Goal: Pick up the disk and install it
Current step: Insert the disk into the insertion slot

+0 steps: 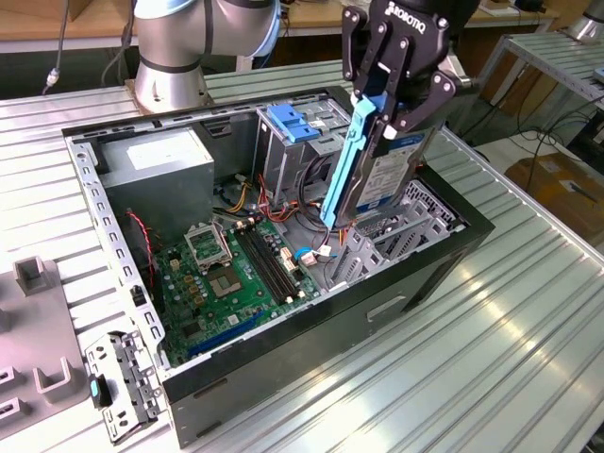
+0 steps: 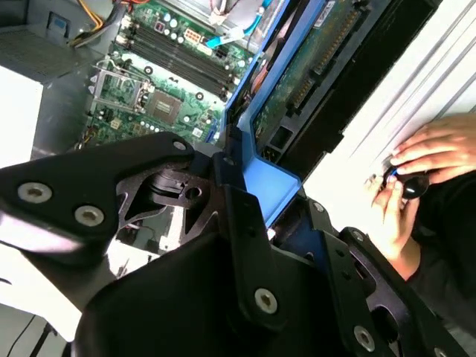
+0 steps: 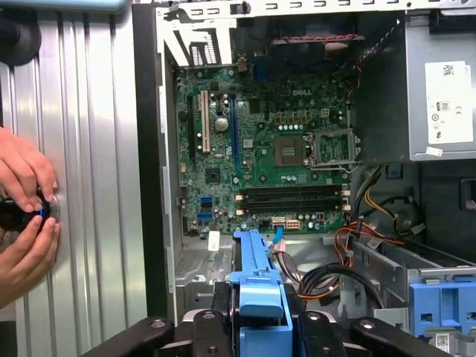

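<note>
Right now my claw (image 1: 389, 118) is clamped on the disk (image 1: 382, 179). My fingers (image 1: 425, 99) pinch its upper end, so it hangs steeply tilted, almost on edge, with its labelled face turned toward the exterior view's right. One blue side rail (image 1: 342, 170) runs down the edge facing the exterior view's left. Its lower tip dips inside the open computer case (image 1: 406, 283), near a tangle of cables; I cannot tell whether it touches anything there. The disk sits between the metal drive cage (image 1: 283, 160), topped by its blue latch (image 1: 291, 123), and the case wall on the exterior view's right. In the second wrist view the disk's green circuit side (image 2: 312, 67) slants away from my fingers into the case. The green motherboard (image 1: 226, 274) lies flat on the case floor, with the grey power supply (image 1: 156, 165) just beside it. The case rests on a ribbed metal surface (image 1: 500, 359). Grey moulded fixtures (image 1: 42, 330) and a small metal bracket (image 1: 123, 387) lie on it at the exterior view's left of the case. In the first wrist view a person's hands (image 3: 26, 216) rest on the surface beside the case, cupped around a small dark knob (image 3: 33, 210) with a blue light.
</note>
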Available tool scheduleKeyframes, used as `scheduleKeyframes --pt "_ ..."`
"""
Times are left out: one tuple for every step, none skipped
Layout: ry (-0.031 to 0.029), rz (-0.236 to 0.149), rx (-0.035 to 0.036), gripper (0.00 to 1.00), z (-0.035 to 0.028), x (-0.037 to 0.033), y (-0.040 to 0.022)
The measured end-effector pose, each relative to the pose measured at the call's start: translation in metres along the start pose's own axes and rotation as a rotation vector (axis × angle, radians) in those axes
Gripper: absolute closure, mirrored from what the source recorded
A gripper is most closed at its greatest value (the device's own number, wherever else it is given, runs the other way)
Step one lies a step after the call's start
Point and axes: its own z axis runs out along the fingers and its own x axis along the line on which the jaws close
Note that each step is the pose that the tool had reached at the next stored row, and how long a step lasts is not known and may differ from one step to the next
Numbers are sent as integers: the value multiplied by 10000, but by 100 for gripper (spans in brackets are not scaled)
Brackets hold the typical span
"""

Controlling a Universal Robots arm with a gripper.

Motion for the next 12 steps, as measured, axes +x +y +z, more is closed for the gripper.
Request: scheduleKeyframes --pt "0 -1 0 63 6 2 -44" --pt "2 0 0 63 13 0 -105" --pt "7 1 0 63 16 -3 -152" --pt "8 0 0 63 22 -5 -194" --pt "10 -1 0 63 27 -7 -237" --pt "15 0 1 63 33 -9 -287" --pt "25 -1 1 63 46 -13 -361" --pt "32 0 2 63 74 -19 -446" --pt "38 0 2 63 88 -22 -486" --pt "46 -1 2 63 97 -23 -506" --pt "63 -2 2 63 107 -24 -517" --pt "83 -1 3 63 114 -22 -517"
